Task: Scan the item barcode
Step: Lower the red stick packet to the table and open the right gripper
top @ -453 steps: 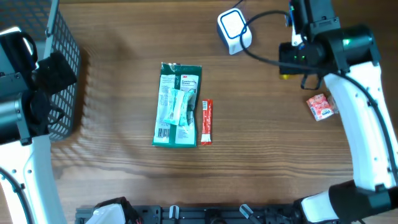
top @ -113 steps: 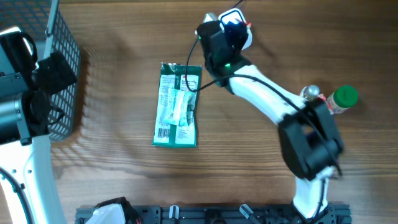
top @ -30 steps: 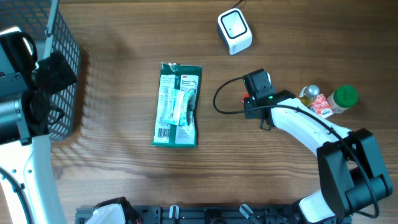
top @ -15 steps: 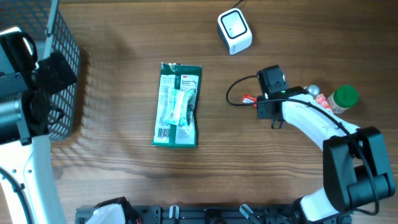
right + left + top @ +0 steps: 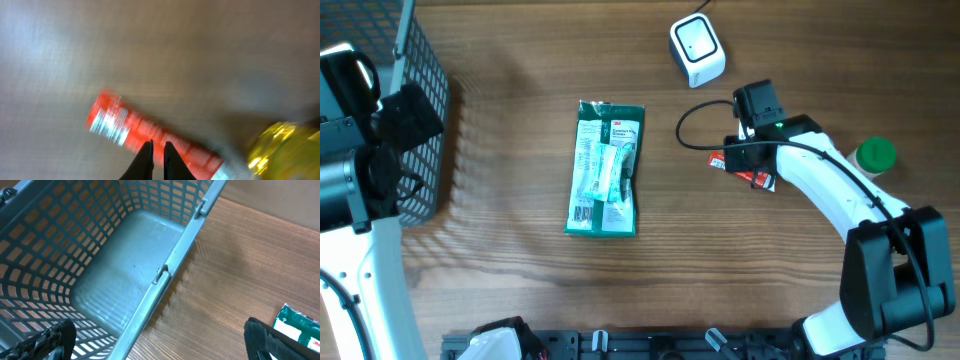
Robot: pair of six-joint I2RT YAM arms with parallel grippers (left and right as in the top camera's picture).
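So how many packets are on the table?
2. A big green packet lies in the middle; a thin red packet lies under the right pincer, off to its right. The right arm may hide more.

3M on the green package (image 5: 606,168), other print too small to read

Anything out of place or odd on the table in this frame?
Nothing spilled or damaged. The red stick packet lies askew under the right gripper, apart from the white scanner; the right wrist view is blurred.
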